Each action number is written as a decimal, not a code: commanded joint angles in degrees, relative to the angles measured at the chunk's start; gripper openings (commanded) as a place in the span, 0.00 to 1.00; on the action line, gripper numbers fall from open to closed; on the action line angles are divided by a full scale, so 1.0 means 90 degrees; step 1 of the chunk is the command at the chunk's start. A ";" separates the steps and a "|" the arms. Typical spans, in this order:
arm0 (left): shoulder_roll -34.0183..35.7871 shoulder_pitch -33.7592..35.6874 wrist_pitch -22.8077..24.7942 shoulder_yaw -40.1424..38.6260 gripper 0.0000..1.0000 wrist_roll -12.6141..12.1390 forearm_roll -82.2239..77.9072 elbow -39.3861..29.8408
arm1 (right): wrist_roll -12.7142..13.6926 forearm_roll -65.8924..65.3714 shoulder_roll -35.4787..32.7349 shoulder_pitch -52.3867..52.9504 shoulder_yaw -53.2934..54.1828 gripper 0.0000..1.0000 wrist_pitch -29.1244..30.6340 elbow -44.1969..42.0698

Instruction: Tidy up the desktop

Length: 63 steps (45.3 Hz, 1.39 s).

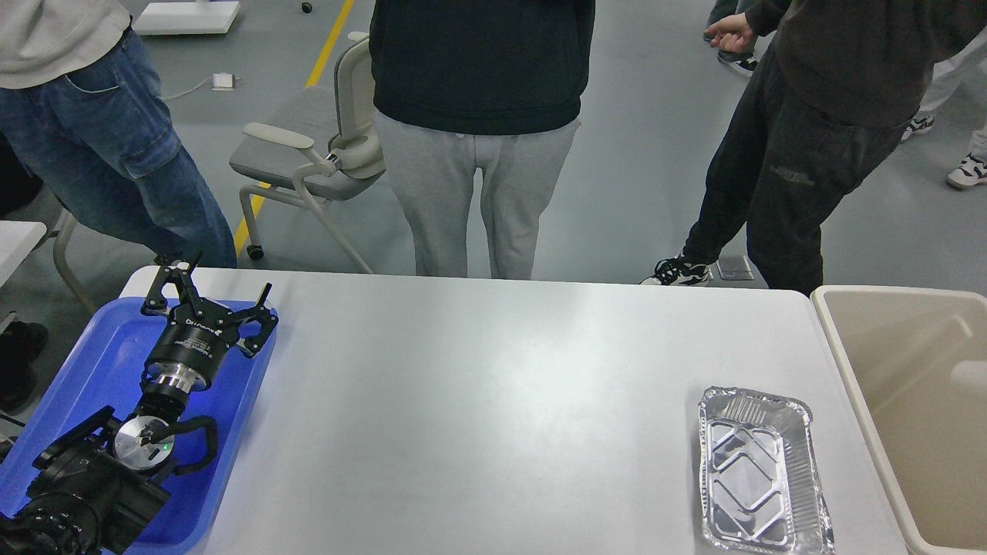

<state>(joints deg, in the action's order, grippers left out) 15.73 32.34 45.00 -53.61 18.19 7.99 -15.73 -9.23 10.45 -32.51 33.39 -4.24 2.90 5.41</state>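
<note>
Left gripper (220,297) open over one blue tray (100,362); one foil pan (759,472) on desktop (478,416).

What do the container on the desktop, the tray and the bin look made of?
Container: thin aluminium foil, shiny, with crinkled rim and embossed base. Tray: likely plastic, glossy uniform blue with a moulded rim. Bin: probably plastic, matte beige, smooth walls. Desktop: smooth white, maybe laminate; it shows a soft glare.

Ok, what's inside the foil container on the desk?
The foil container on the desktop looks empty: only its embossed shiny bottom shows. Nothing covers it, though its near-right corner is cut off by the frame edge.
</note>
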 commanded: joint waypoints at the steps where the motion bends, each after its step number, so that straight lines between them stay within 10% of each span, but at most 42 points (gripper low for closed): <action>1: 0.0000 0.0000 0.0000 0.0000 1.00 0.0000 0.0000 0.0000 | 0.0030 0.0098 0.0546 -0.0252 0.0120 0.00 -0.0205 -0.0523; 10: 0.0000 0.0000 0.0000 0.0000 1.00 0.0000 0.0000 0.0000 | 0.0088 0.0098 0.0546 -0.0243 0.0120 0.00 -0.0205 -0.0523; 17: 0.0000 0.0000 0.0000 0.0000 1.00 0.0000 0.0000 0.0000 | 0.0128 0.0118 0.0536 -0.0243 0.0130 0.88 -0.0273 -0.0553; 23: 0.0000 0.0000 0.0000 0.0000 1.00 0.0000 0.0000 0.0000 | 0.0128 0.0118 0.0526 -0.0233 0.0130 1.00 -0.0332 -0.0572; 46: 0.0010 0.0000 0.0000 0.0000 1.00 0.0000 0.0010 0.0000 | -0.0389 0.0157 -0.0186 0.0860 0.2257 1.00 0.0908 -0.0339; 63: 0.0010 0.0000 0.0000 0.0000 1.00 0.0000 0.0010 0.0000 | -0.0810 -0.2330 -0.0266 0.0208 0.6708 0.98 0.0509 0.3468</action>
<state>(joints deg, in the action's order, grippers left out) 15.83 32.35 45.00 -53.62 18.19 8.10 -15.72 -15.20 6.01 -36.30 39.91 28.62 10.03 16.04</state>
